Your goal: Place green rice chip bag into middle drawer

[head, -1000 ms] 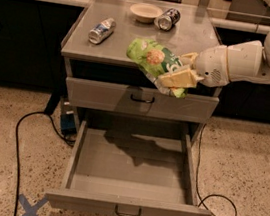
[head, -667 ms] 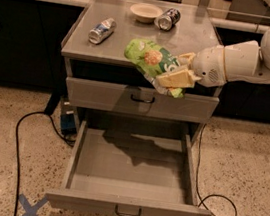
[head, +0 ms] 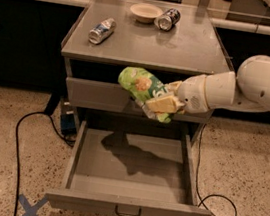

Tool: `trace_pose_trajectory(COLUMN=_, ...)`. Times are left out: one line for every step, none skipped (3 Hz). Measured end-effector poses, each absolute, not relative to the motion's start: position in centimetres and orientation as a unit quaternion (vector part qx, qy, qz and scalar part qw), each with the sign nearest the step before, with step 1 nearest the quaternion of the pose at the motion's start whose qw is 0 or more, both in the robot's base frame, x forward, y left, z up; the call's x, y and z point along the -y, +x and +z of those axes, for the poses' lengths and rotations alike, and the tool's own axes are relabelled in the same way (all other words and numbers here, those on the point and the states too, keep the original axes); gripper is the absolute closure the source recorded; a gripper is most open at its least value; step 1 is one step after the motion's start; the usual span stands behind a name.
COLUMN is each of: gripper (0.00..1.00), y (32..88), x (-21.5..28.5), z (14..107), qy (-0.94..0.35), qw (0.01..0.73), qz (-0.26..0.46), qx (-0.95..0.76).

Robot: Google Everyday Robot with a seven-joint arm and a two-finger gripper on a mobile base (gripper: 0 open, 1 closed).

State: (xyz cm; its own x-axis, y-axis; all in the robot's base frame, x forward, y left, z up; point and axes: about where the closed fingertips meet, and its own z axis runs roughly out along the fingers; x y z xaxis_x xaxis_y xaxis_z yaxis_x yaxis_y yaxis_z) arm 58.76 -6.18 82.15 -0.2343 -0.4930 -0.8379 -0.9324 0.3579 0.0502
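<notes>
The green rice chip bag [head: 140,87] hangs tilted in the air in front of the cabinet, over the back part of the open middle drawer [head: 128,206]. My gripper [head: 164,100] comes in from the right on a white arm and is shut on the bag's right end. The drawer is pulled far out, its flat tray bare with the bag's shadow on it, and a small dark wire handle on its low front panel. The bag is well above the tray.
A closed drawer with a taller front panel [head: 94,94] sits above. On the cabinet top [head: 184,49] lie a silver can [head: 102,30], a white bowl [head: 145,12] and a second can [head: 167,19]. A black cable [head: 17,148] runs over the floor at left; another loops at right [head: 219,206].
The gripper with the bag has moved a little lower and to the left, now level with the upper drawer's front. Nothing else has moved.
</notes>
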Motion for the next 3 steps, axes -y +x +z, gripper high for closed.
trace_pose_trajectory(gripper=1.00, y=56.54, x=6.13, z=77.09, qy=-0.470, qw=0.351, qz=0.300, qx=-0.752)
trace_pose_trajectory(gripper=0.92, y=56.04, x=5.88, z=76.30, qy=-0.471, qw=0.344, qz=0.302, qx=-0.754)
trace_pose_trajectory(gripper=1.00, y=56.03, x=5.88, z=76.29, qy=-0.471, qw=0.344, qz=0.302, qx=-0.754)
